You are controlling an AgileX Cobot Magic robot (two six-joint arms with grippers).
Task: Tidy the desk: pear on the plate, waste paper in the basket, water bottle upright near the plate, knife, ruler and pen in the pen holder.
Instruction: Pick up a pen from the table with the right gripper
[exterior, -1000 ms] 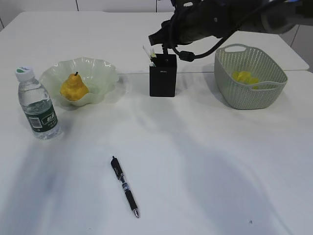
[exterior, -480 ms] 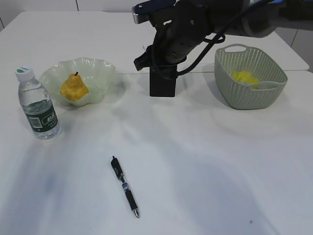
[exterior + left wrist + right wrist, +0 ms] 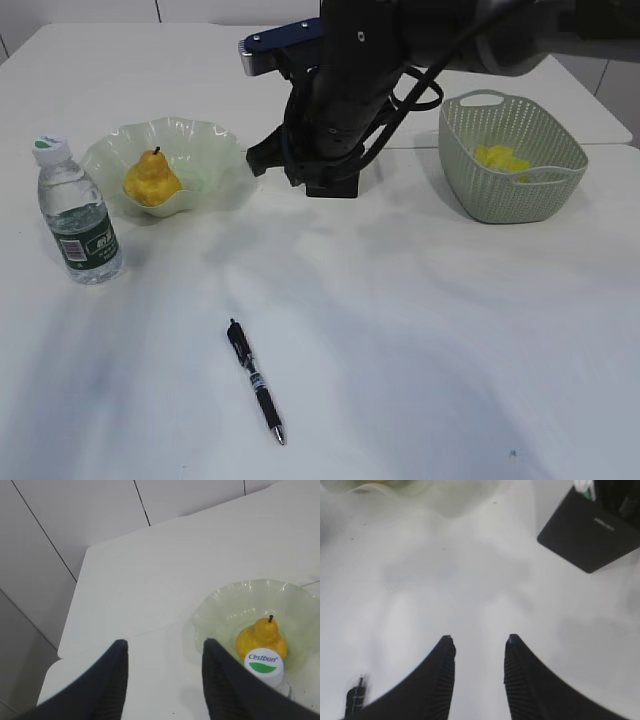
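Observation:
The pear lies on the plate. The water bottle stands upright to the left of the plate. A black pen lies on the desk at the front. The basket holds yellow waste paper. My right arm hides most of the pen holder. The right wrist view shows the pen holder with a pale item standing in it. My right gripper is open and empty above bare desk. My left gripper is open and empty, raised and pointing nearly level, with the bottle cap, the pear and the plate beyond it at the right of its view.
A seam between two tabletops runs behind the plate and basket. The blurred pen end shows at the lower left of the right wrist view. The left arm is outside the exterior view.
My right arm has swung from above the pen holder to the left and downward, and now covers the holder. The pen, bottle, pear and basket have not moved.

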